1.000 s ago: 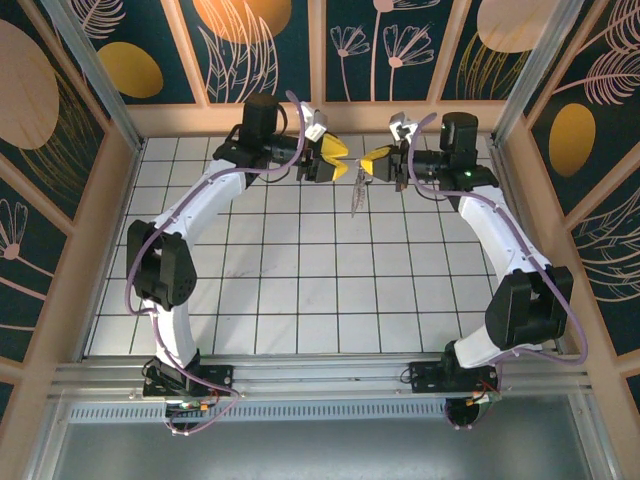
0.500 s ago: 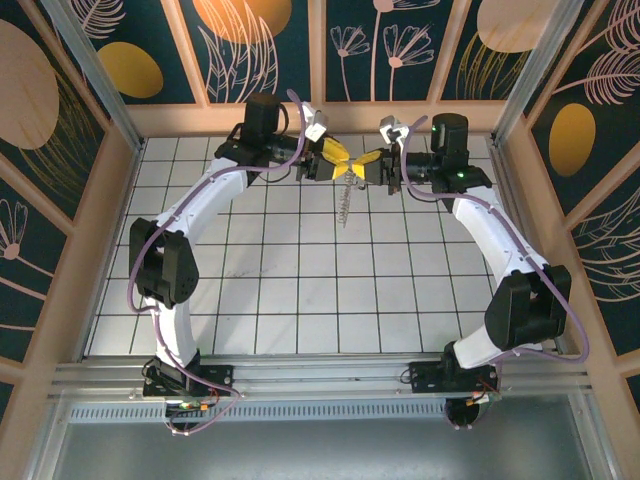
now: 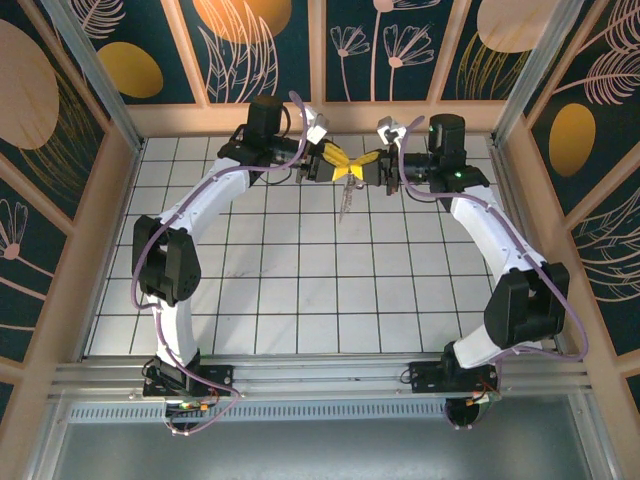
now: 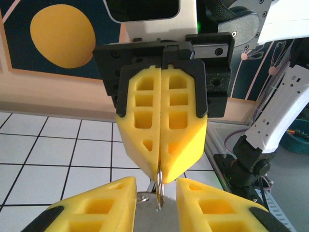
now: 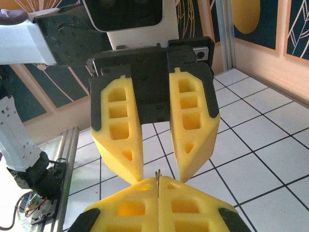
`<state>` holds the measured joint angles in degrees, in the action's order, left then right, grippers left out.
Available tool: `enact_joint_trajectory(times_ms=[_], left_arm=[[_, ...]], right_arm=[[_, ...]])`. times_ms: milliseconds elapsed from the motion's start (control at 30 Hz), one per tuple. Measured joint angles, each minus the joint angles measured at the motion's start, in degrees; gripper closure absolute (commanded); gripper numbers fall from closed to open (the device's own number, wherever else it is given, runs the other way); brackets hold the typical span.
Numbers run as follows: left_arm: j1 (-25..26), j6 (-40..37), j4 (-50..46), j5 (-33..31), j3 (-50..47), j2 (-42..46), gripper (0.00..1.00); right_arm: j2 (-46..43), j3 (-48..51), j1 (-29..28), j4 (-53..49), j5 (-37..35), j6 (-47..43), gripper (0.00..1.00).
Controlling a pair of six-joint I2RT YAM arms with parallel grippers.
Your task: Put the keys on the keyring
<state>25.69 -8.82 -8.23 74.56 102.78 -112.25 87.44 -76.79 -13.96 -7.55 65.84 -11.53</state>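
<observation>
Across the whole floor of the cell lies the white tiled tabletop [image 3: 300,300], walled by wooden panels, and we see nothing lying loose on its tiles. From the near edge the two white arms curve up and inward, the left arm [image 3: 200,215] on its side and the right arm [image 3: 490,225] opposite, and they meet nose to nose over the far middle rows of tiles. We find the right end effector [image 4: 161,176] fully closed, its yellow fingers pressed flat together, and it pinches the keyring [image 4: 160,189] at its very tips, so that the thin silvery loop stands edge-on and pokes out just below them. We find the left end effector [image 5: 158,175] partly open, its two yellow fingers standing either side of the right one's tip with a clear gap between them; the loop sits in that gap, and we cannot tell whether either finger touches it. Beneath the meeting point, in the top view, the keys [image 3: 345,203] hang as a slim pale sliver, held in the air above the tiles. We cannot make out how many there are or whether they are threaded on.
</observation>
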Motion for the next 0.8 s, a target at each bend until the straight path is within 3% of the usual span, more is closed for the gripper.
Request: enact_joint_trajectory(times_ms=[467,800], left_arm=[[0.0,-1.9,-2.91,1.03,0.0,-0.44,0.77],[-0.26,-3.23,-3.65,1.46,0.0,-0.76,0.98]], right_arm=[[0.52,-0.11,-0.39,0.02,-1.33,0.02,1.0],[0.61,-0.11,-0.57,0.83,-1.22,0.24,1.0]])
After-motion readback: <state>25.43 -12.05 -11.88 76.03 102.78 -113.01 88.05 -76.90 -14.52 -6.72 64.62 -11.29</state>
